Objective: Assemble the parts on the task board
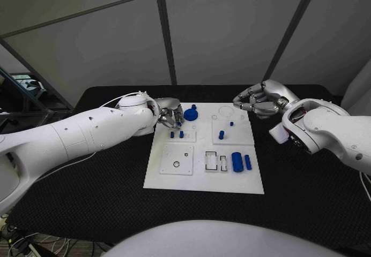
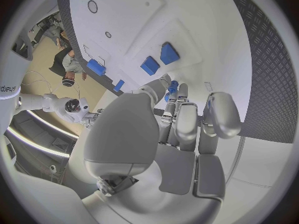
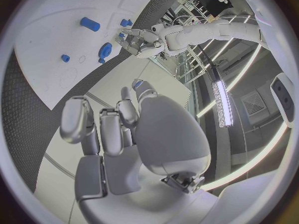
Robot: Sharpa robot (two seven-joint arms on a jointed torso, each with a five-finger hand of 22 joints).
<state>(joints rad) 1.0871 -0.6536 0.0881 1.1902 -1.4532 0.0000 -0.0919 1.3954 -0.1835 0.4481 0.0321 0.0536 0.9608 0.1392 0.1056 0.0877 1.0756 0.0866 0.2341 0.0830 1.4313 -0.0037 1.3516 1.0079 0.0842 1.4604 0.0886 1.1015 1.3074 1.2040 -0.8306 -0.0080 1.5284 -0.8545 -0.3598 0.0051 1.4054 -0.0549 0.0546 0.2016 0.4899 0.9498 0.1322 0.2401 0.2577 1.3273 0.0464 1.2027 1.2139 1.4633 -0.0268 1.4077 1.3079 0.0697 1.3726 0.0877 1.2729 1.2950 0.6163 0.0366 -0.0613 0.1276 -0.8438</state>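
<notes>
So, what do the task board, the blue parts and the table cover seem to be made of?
Task board: probably plastic, smooth matt white, with cut recesses. Blue parts: likely plastic, uniform colour, slight sheen. Table cover: looks like a black textured mat, since its surface shows a fine grain.

I can make out very little lettering from here. In the left wrist view, a white surface at the circle's rim, well away from my left hand's (image 2: pixel 181 129) fingers (image 2: pixel 221 115), carries dark letters (image 2: pixel 7 88) cut off by the edge; I cannot read them as a whole word. I read no other text, label, brand, number or sign. The task board (image 1: pixel 202 181) has outlines and holes on it, but I can read no letters or numbers there, and the blue parts (image 1: pixel 237 161) show no markings.
</notes>
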